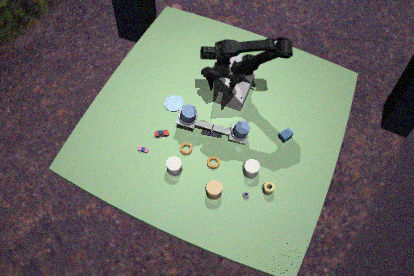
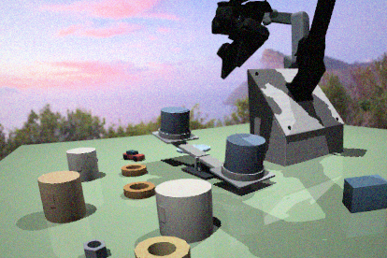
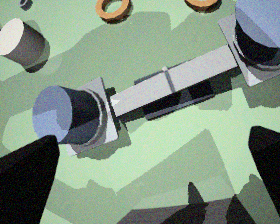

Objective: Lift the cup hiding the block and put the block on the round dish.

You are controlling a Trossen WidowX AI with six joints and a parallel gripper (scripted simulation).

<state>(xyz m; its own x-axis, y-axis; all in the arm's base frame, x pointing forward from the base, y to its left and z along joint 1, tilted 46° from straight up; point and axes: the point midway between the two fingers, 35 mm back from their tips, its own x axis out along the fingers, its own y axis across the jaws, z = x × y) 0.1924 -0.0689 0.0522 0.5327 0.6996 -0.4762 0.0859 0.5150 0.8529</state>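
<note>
The block is out of my sight, so its heading is hidden; the lower pan seems to put it under the cup farther from the dish (image 1: pixel 241 129) (image 2: pixel 245 154) (image 3: pixel 52 115). The balance (image 1: pixel 221 130) (image 2: pixel 193 150) (image 3: pixel 200 67) slopes lengthwise up to the dish-side cup (image 1: pixel 188 114) (image 2: pixel 175 121) (image 3: pixel 260 22). Both cups point crown up. Beyond lies the round dish (image 1: pixel 174 103) (image 2: pixel 203 148), near the raised pan. My jaws (image 1: pixel 216 97) (image 2: pixel 232 70) are spread, holding nothing, with open air to both cups. I can read no writing.
</note>
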